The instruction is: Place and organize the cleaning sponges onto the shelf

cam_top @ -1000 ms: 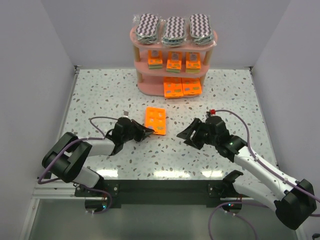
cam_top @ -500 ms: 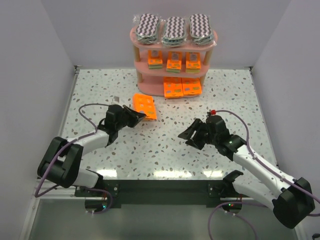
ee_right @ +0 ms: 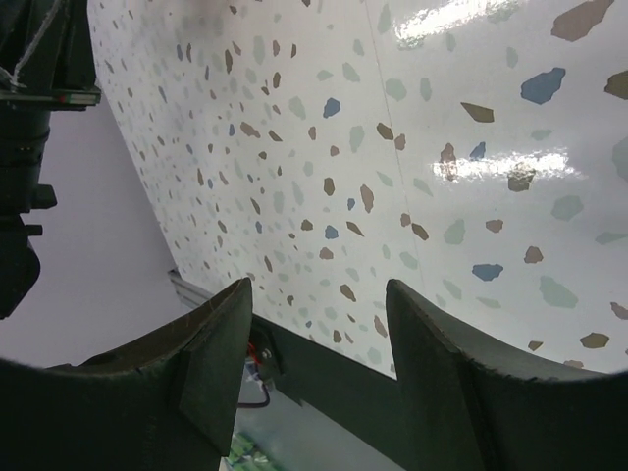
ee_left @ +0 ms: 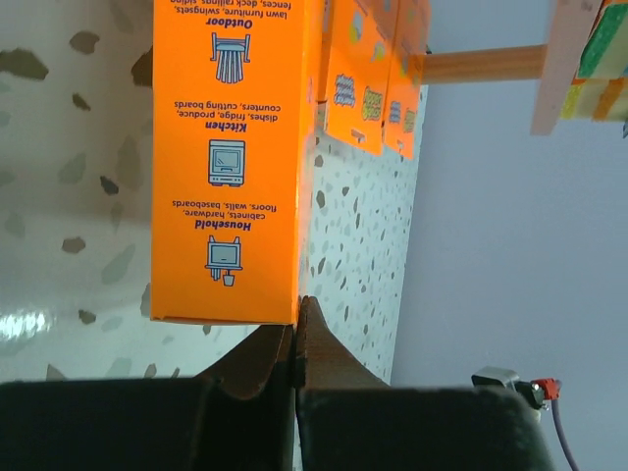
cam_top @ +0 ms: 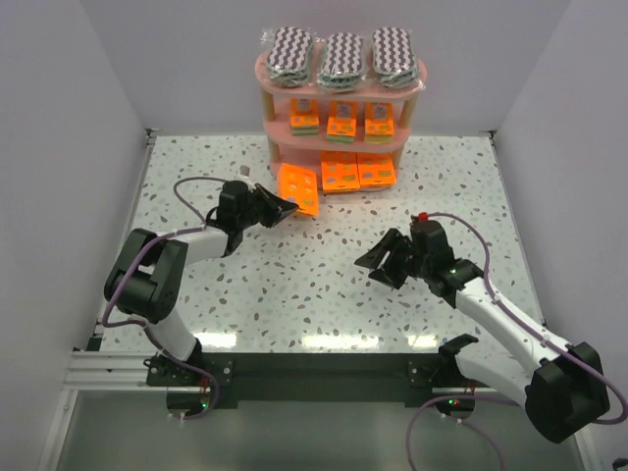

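The pink shelf stands at the back. Three zigzag sponge packs lie on its top board, three small orange packets on the middle board and two larger orange packets at the bottom. My left gripper is shut on the edge of a large orange packet, holding it just left of the two bottom packets. In the left wrist view the packet is pinched at its near edge by the gripper. My right gripper is open and empty above the table.
White walls close in the terrazzo table on both sides and at the back. A black rail runs along the near edge. The shelf's wooden post shows beyond the held packet.
My left gripper has carried the orange packet from mid-table straight back to the shelf's bottom tier. My right arm has shifted slightly to the right.
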You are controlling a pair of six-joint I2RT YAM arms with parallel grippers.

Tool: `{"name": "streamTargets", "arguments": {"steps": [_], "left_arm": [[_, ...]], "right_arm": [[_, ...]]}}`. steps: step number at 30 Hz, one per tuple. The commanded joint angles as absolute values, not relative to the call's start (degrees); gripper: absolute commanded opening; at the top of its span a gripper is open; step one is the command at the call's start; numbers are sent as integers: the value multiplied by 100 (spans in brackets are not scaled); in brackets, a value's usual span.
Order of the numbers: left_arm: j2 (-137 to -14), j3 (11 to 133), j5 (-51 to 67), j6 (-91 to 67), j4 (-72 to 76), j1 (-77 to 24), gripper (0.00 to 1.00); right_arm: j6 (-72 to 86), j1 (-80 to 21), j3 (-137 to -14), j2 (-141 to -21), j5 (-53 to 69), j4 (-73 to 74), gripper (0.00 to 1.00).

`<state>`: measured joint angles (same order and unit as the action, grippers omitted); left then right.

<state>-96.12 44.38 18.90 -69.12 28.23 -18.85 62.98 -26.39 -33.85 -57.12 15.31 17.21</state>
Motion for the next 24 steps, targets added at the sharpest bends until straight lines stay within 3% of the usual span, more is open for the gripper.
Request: {"name": "streamTargets", "arguments": {"steps": [1, 17, 24], "left_arm": [[-9886, 4991, 1978, -6601, 3199, -1819, 0], [-11452, 6354, 2531, -6767, 3479, -1573, 0], [-12163, 6925, 3347, -7232, 4024, -1450, 0]], "right_arm": [[6039, -2392, -3577, -5783, 1836, 1564, 60], [5669, -1644, -3577, -6196, 2566, 1424, 60], [5581, -1398, -3568, -6407, 2795, 1266, 60]]}}
